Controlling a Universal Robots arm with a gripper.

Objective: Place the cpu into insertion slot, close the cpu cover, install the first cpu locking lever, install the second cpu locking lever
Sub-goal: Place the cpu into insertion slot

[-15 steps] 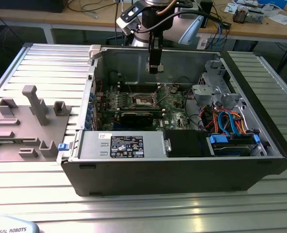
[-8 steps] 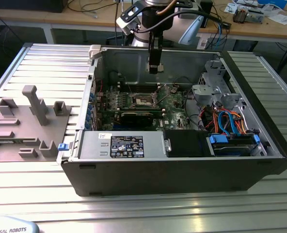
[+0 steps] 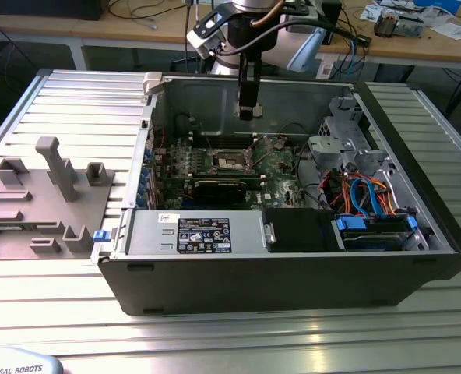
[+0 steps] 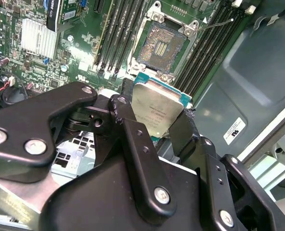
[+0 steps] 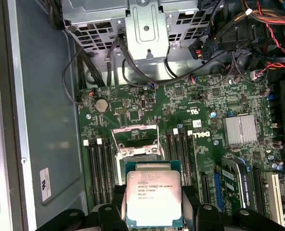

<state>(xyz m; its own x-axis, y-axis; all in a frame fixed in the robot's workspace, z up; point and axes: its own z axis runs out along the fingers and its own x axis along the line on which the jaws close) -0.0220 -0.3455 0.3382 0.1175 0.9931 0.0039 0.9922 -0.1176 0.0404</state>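
Hanging inside the open black computer case (image 3: pixel 293 273) now, with the black two-fingered gripper (image 3: pixel 248 113) poised high over the small square insertion slot (image 3: pixel 229 161) of dark centre and pale metal rim. Clamped firmly on the small flat square cpu (image 4: pixel 158 107) with the dull silver metal top, and pinching it by two opposite edges between the black fingers (image 4: pixel 127 122), as seen in both wrist views. Carrying the chip level, silver top turned away from the insertion slot, green underside edge peeking out at the rim. Held clear above the slot, not touching it, and seemingly a touch off to one side; hard to judge exactly how far off.

Over to the slot itself in the second wrist view: pin field exposed, pale frame all around it. Set into the broad green motherboard (image 5: pixel 181 110), with long black memory slots (image 5: pixel 98 163) flanking the insertion slot on both sides. Further out from the slot, past one bank of memory slots, a finned silver heatsink (image 5: pixel 239 130).

Out on the exterior view: towards the exterior view's right of the slot, a bundle of blue and orange cables (image 3: pixel 363 191). In front of the slot, a silver power supply box (image 3: pixel 195 234) with a dark label. Well apart from the slot, outside the case on the exterior view's left, a grey moulded fixture tray (image 3: pixel 28 210).
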